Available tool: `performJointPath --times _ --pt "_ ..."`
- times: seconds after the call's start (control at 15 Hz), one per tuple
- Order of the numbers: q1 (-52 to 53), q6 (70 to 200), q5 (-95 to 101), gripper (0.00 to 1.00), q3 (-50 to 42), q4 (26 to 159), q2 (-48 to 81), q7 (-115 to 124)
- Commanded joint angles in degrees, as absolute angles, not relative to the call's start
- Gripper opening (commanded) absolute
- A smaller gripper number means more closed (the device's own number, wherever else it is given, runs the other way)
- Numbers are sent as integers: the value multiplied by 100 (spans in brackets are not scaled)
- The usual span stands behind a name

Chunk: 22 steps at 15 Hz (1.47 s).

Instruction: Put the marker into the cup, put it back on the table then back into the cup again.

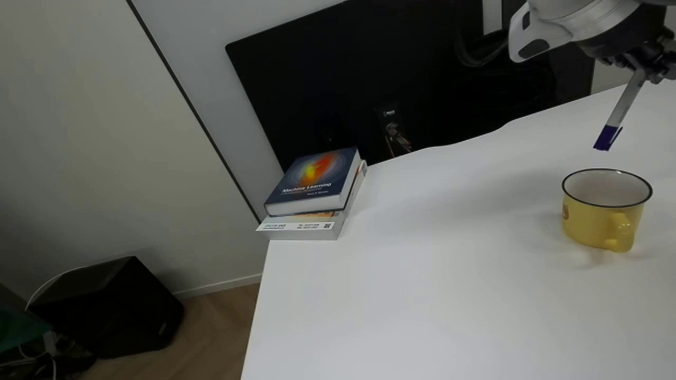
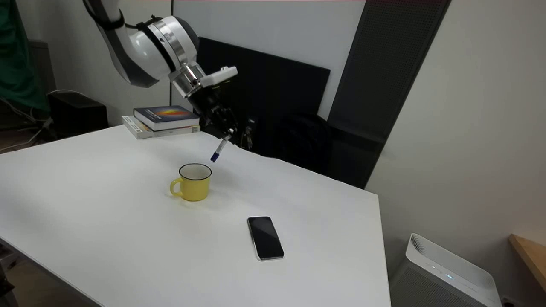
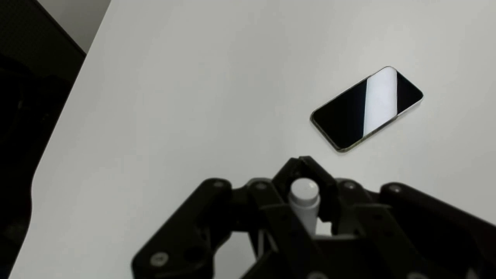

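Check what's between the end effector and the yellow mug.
The marker, slanting down from the end effector, then a gap before the yellow mug; both exterior views show it.

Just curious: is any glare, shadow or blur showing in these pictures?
Wrist view: a bright white reflection crosses the smartphone, and the jaws, up close, look blurred; both exterior views: soft-edged shadows on the white tabletop near the yellow mug, and the black panel is too dark to show much detail.

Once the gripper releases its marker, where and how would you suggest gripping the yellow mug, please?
I'd probably pinch the dark rim opposite the handle, from above, one jaw inside: the yellow mug stands upright, mouth open, and the handle juts sideways.
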<state>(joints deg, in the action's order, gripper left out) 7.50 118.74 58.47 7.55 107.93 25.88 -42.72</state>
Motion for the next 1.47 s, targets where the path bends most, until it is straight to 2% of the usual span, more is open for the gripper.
performJointPath --times 0.0,0.73,1.4 --pt "566 11872 5853 2 654 11271 2141 -4119" --pt "-337 12144 5621 2 137 12846 1541 -4189" --pt "-597 12457 5440 2 -79 13902 1454 -4200"
